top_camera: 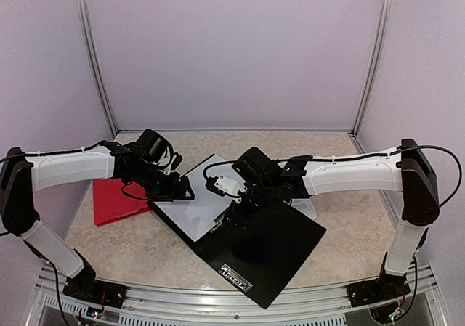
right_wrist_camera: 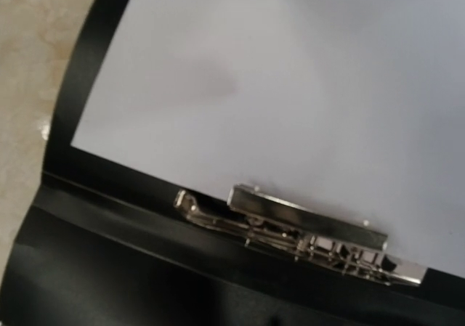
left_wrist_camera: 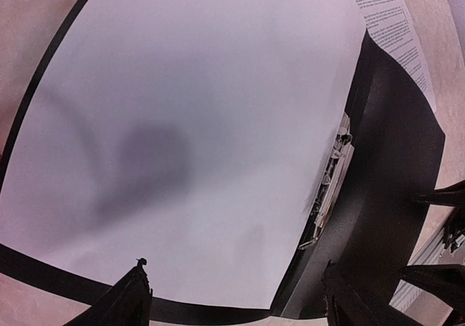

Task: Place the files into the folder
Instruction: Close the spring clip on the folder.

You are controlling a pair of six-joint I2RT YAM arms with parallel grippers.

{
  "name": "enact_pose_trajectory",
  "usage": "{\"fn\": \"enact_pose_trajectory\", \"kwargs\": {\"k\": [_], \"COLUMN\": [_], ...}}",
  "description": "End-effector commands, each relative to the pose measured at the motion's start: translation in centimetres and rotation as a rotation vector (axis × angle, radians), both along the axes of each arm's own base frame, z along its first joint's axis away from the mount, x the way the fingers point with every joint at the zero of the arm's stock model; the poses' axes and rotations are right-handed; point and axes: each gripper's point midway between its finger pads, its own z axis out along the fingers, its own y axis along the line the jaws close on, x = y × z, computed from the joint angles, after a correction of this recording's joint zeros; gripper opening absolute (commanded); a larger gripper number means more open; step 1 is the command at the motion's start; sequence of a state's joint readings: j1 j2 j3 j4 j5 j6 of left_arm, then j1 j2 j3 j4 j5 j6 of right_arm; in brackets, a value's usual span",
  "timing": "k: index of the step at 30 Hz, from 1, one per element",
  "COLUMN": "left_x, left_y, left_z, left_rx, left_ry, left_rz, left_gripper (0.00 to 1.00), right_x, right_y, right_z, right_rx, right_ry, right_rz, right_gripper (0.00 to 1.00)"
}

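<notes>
The black folder (top_camera: 272,250) lies open in the middle of the table. A blank white sheet (top_camera: 192,210) of the files rests on its left half, one edge at the metal clip (right_wrist_camera: 305,231) along the spine. A printed sheet (left_wrist_camera: 385,21) sticks out from under the folder's far side. My left gripper (left_wrist_camera: 240,304) hovers low over the blank sheet (left_wrist_camera: 203,123), its fingers (left_wrist_camera: 127,300) wide apart and open with nothing between them. My right gripper (top_camera: 243,197) sits over the clip at the spine. Its fingers are out of its wrist view, which shows only clip, sheet (right_wrist_camera: 290,72) and black cover.
A red folder (top_camera: 116,199) lies at the left, partly under the left arm. The printed sheet's corner (top_camera: 306,208) shows at the black folder's right edge. White walls enclose the table on three sides, and a metal rail (top_camera: 218,304) runs along the near edge.
</notes>
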State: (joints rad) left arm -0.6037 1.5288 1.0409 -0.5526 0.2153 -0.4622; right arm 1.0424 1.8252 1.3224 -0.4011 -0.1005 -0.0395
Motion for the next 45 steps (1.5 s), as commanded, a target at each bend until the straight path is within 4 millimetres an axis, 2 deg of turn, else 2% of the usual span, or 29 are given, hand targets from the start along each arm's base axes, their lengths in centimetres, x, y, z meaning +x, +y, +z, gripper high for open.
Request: {"fn": "enact_pose_trajectory", "kwargs": {"k": [1, 5, 23, 38, 45], "left_x": [0.4, 0.5, -0.2, -0.5, -0.9], "left_y": [-0.7, -0.4, 0.6, 0.7, 0.7], "left_z": [-0.1, -1.6, -6.8, -8.8, -9.4], "left_rx": [-0.087, -0.083, -0.031, -0.019, -0.022], "left_ry": [0.034, 0.087, 0.207, 0.237, 0.248], "left_rz": [0.017, 0.025, 0.030, 0.020, 0.015], "left_gripper": [0.79, 0.79, 0.79, 0.79, 0.78], "right_x": [-0.1, -0.2, -0.3, -0.5, -2.2], "right_y": [0.8, 1.0, 1.6, 2.1, 2.8], "right_z": [-1.1, -1.7, -1.6, -1.7, -1.9], "right_rx": [-0.024, -0.030, -0.041, -0.071, -0.078], "right_ry": [0.022, 0.033, 0.034, 0.033, 0.009], "right_rz": [0.009, 0.015, 0.031, 0.065, 0.179], "right_gripper": [0.60, 0.60, 0.60, 0.60, 0.56]}}
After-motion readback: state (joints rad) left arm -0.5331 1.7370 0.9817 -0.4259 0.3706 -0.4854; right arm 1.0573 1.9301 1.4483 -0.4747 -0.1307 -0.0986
